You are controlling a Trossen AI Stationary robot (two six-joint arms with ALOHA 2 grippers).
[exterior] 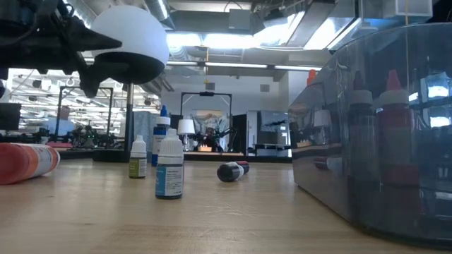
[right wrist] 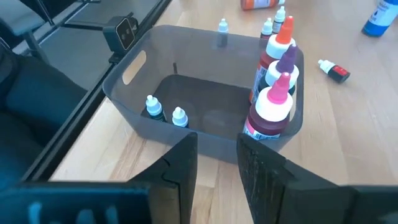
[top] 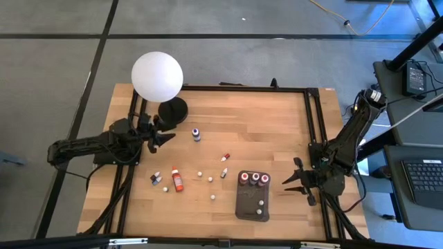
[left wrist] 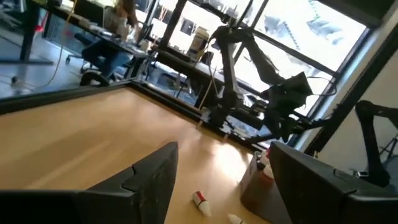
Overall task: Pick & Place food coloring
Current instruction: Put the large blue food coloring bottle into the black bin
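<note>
The food coloring bottles lie scattered on the wooden table: a blue one [top: 196,133] stands upright, an orange one [top: 178,180] lies on its side, and a white-capped red one [top: 225,158] also lies flat, among several tiny pale ones. Three larger bottles [right wrist: 273,93] and two small ones [right wrist: 165,112] stand inside the dark grey tray [top: 250,204]. My left gripper [top: 163,138] hovers open at the table's left side, near the lamp's base, with nothing between its fingers. My right gripper [right wrist: 217,165] hangs just right of the tray, its fingers a little apart and empty.
A big white globe lamp [top: 157,76] on a black base [top: 172,109] stands at the far left corner, close to my left gripper. Black frame rails [top: 315,131] run along the table's edges. Bare wood lies across the far middle and right of the table.
</note>
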